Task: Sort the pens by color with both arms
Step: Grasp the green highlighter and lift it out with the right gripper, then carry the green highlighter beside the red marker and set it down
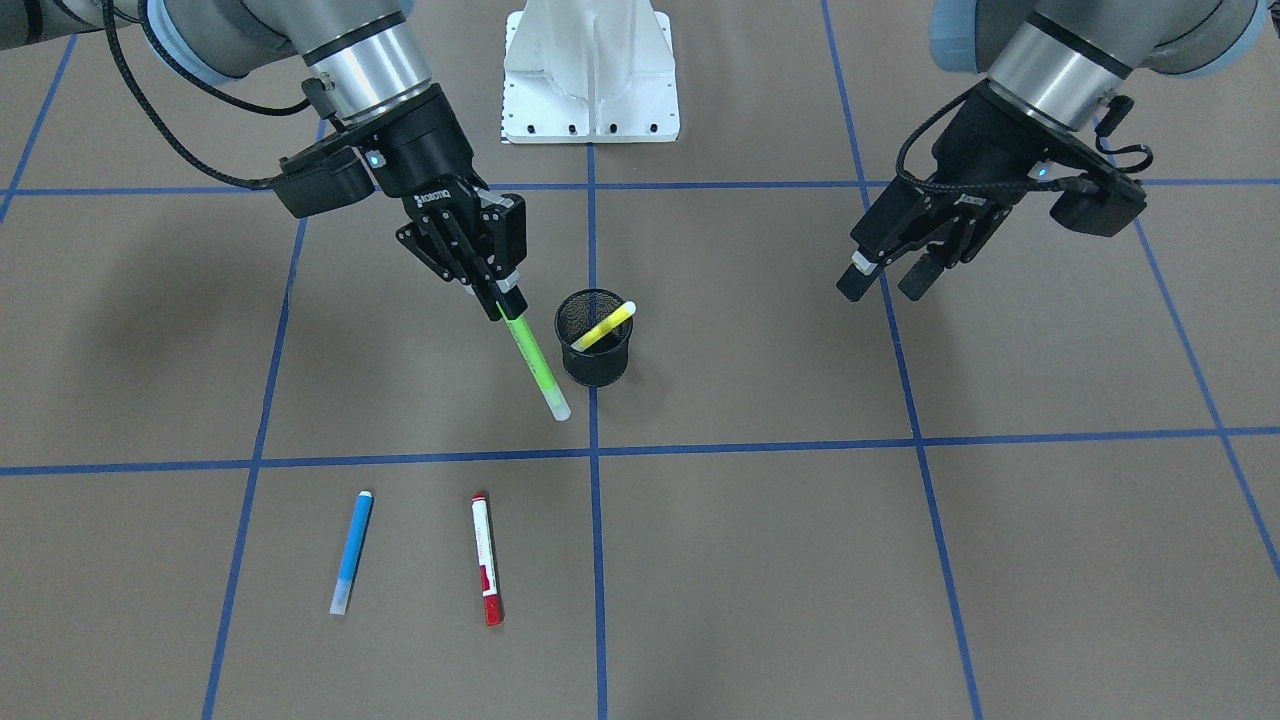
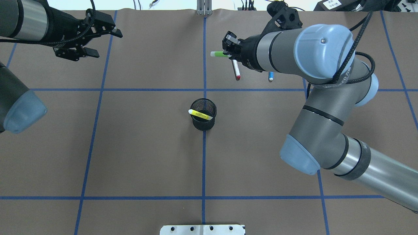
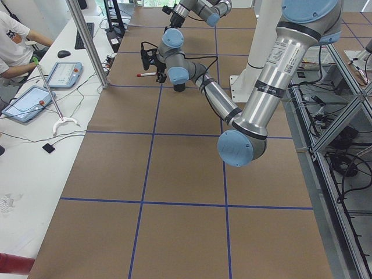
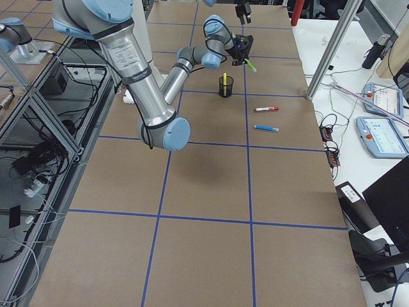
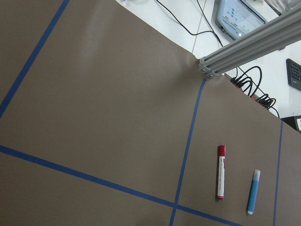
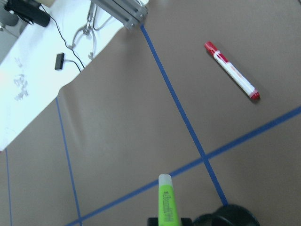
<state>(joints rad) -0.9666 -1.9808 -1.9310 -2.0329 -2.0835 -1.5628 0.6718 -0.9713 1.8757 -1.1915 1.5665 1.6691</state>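
Front-facing ext. view: right end effector point(image 1: 505, 297) grips slim lime green pen point(image 1: 533, 358), pale tip down; left end effector point(image 1: 883, 284) gapes.

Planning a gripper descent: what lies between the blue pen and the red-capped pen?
Only bare brown table surface, shown in the front-facing view, between the blue pen and the red-capped pen.

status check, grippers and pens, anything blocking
Right gripper shut on lime green pen, near the mesh cup. Left gripper open, empty. Yellow pen in cup; blue pen and red-capped pen flat on table. Nothing blocking the cup.
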